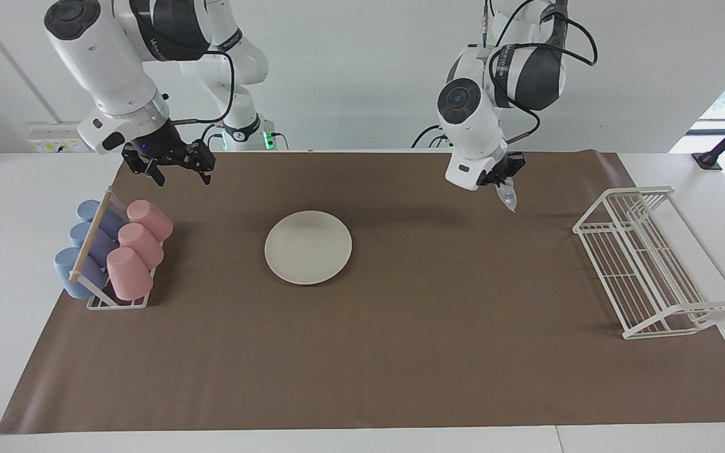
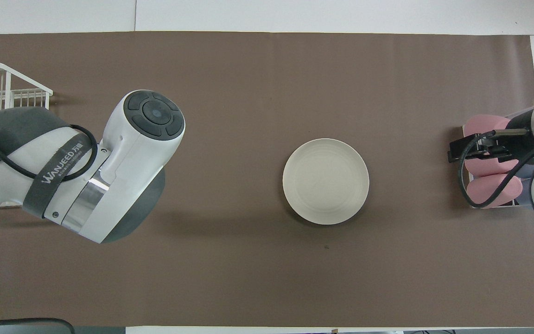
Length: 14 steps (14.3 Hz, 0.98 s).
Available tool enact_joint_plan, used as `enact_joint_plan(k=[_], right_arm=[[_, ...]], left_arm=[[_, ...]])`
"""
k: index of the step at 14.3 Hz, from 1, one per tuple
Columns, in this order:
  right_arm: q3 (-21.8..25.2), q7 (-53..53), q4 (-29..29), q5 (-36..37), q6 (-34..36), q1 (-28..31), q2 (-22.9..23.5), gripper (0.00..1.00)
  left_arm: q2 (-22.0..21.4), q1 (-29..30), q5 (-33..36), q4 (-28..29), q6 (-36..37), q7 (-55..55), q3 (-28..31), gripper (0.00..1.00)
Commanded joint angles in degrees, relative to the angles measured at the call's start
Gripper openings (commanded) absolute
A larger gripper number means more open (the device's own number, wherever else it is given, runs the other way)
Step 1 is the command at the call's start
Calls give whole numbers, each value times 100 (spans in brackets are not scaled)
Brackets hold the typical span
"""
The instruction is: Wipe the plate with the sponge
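Starting at the right arm's end of the table, well apart from the plate (image 1: 308,246): a cup rack (image 1: 114,255) loaded with pink and blue cups lying on their sides, parked clear of the work and of no part in the wipe. Next, the right gripper (image 1: 183,176), up in the air over the brown mat (image 1: 400,352) close by that rack, fingers spread wide and holding nothing; waiting, probably kept free to steady the plate if wanted. Then the plate itself, flat on the mat about mid-table, face up and bare, touched by neither arm, open to a sweep from above. Further toward the left arm's end, well apart from the plate: the left gripper (image 1: 502,179), raised over the mat, clamped on the sponge (image 1: 508,198), pinched by its upper edge with the silvery wad dangling below the fingertips, being carried away from the plate. Hidden under the arm's own bulk in the overhead view, so grip read from the facing view alone. No contact between sponge and plate; no wiping under way, with the sponge moving off toward the left arm's end. Last, farthest from the plate at the left arm's end: a white wire dish rack (image 1: 652,264), out of the way.
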<state>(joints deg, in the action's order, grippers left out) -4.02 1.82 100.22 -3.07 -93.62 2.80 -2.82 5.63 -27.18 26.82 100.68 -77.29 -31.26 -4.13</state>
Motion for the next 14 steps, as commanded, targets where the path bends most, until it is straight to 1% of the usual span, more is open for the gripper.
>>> enact_joint_plan(k=[1,2,4,5,7,8,9,10,12,14], right_arm=[[-63,-295,-143,70,2,133,80,100],[-63,-435,-169,70,19,142,115,100],[-46,-472,-187,61,63,256,141,100],[-46,-472,-335,70,107,413,167,100],[-2,-489,-896,227,395,476,413,100],[-2,-489,-1151,393,624,468,510,100],[-2,-489,-1215,456,765,450,502,100],[7,-533,-1198,483,819,459,441,100],[251,-970,-1145,474,819,538,396,100],[350,-981,-1066,474,828,529,344,100]], left_arm=[[245,-164,935,-171,512,-91,70,0],[280,-156,1252,-163,609,-91,70,0],[508,-103,2069,-163,785,-91,70,0],[605,-68,2438,-163,786,-82,88,0],[903,11,3168,-163,760,-82,149,0],[1096,290,3511,-250,646,-73,141,0],[1272,458,3610,-416,471,-73,132,0],[1404,642,3715,-478,104,-56,149,0],[1571,986,4163,-496,-372,-38,141,0],[1634,1258,4173,-488,-882,-38,141,0]])
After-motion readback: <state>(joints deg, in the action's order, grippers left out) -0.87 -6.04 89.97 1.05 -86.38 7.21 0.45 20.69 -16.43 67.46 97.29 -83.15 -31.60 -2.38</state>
